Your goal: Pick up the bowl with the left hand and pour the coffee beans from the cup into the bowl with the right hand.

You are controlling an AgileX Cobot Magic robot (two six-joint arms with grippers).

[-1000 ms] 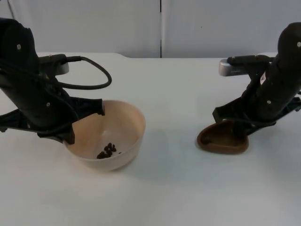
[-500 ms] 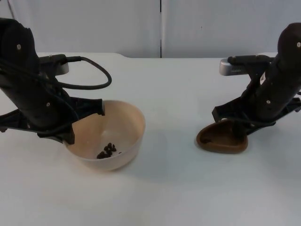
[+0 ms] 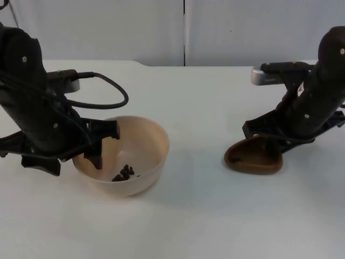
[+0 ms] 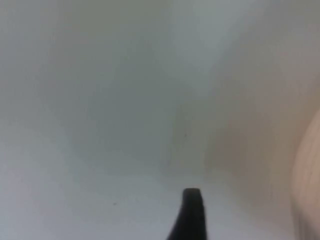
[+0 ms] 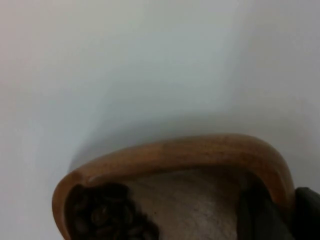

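— Cream bowl [image 3: 137, 156] with a few beans [image 3: 124, 172]: is my left hand [image 3: 86, 154] on it?
— I see it at the near rim, one finger inside; I can't tell the grip. The bowl has barely moved since a second ago.
— And the right hand [image 3: 272, 145]?
— Clamped on the brown cup's [image 3: 253, 157] rim, cup on the bench [image 3: 199, 216], beans inside.

The cup [image 5: 200, 155] looks like smooth brown wood with a soft shine on its rim. The bowl [image 3: 145, 156] is pale, smooth and matt. The table [image 3: 205, 216] is plain white and smooth.
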